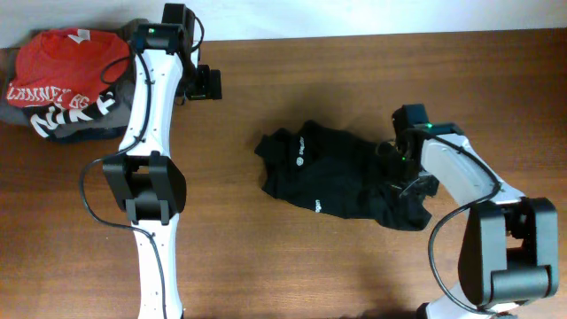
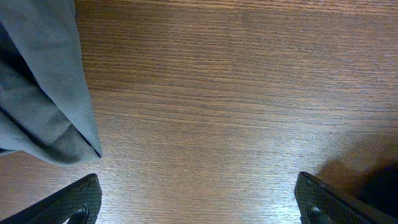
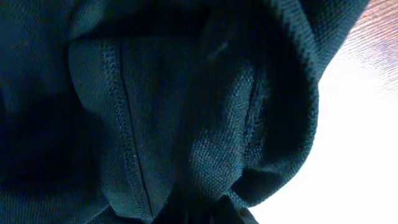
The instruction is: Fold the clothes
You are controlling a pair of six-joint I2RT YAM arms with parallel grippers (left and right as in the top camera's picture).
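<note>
The black garment (image 1: 328, 173) with small white logo prints lies crumpled on the wooden table, right of centre. My right gripper (image 1: 403, 164) is at its right edge. In the right wrist view the black fabric (image 3: 186, 124) fills the frame and bunches together at the bottom where my jaws are; the closed fingertips show there. My left gripper (image 1: 205, 84) is at the back left, far from the black garment. In the left wrist view its fingers (image 2: 199, 199) are wide apart and empty over bare wood.
A pile of clothes sits at the back left corner: a red shirt with white lettering (image 1: 62, 62) on top of dark and grey garments (image 1: 89, 133). A grey garment's edge (image 2: 37, 93) lies just left of my left gripper.
</note>
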